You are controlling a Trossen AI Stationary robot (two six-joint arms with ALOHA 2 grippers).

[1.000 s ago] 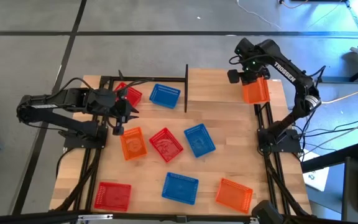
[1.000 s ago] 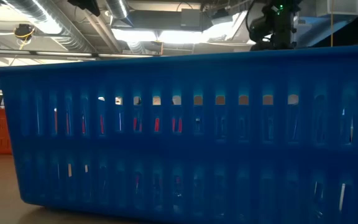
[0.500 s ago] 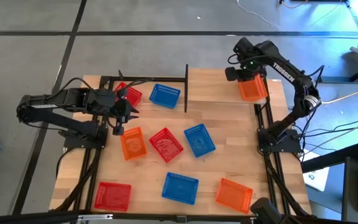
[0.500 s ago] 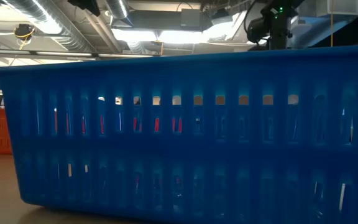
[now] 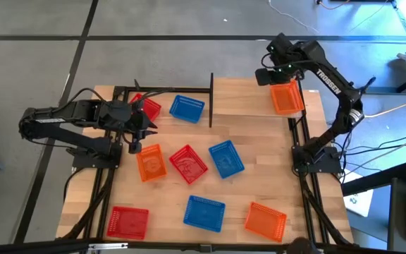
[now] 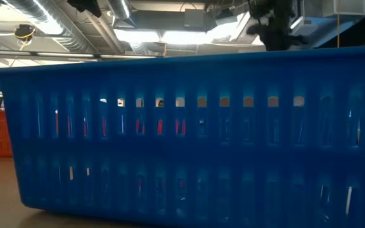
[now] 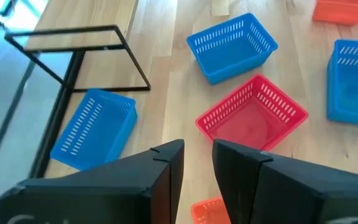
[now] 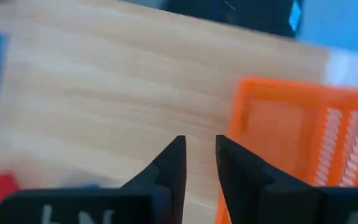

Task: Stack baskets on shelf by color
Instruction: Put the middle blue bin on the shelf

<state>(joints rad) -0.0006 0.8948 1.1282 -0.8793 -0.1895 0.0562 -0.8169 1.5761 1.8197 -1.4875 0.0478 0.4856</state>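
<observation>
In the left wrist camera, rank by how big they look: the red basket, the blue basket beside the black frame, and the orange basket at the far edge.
1. Red basket and blue basket by the black frame: the red one looks bigger.
2. Orange basket: smallest, but it is cut off by the picture's edge and farther away, so its true size is unsure.

You have two baskets (image 5: 166, 106) inside the shelf (image 5: 168, 90) frame at the tabletop's (image 5: 245, 116) far left, one basket (image 5: 287, 97) far right, six spread nearer.

Grey floor (image 5: 34, 70) crossed by dark seams surrounds the table; silver ceiling ducts (image 6: 49, 28) run at eleven o'clock.
</observation>
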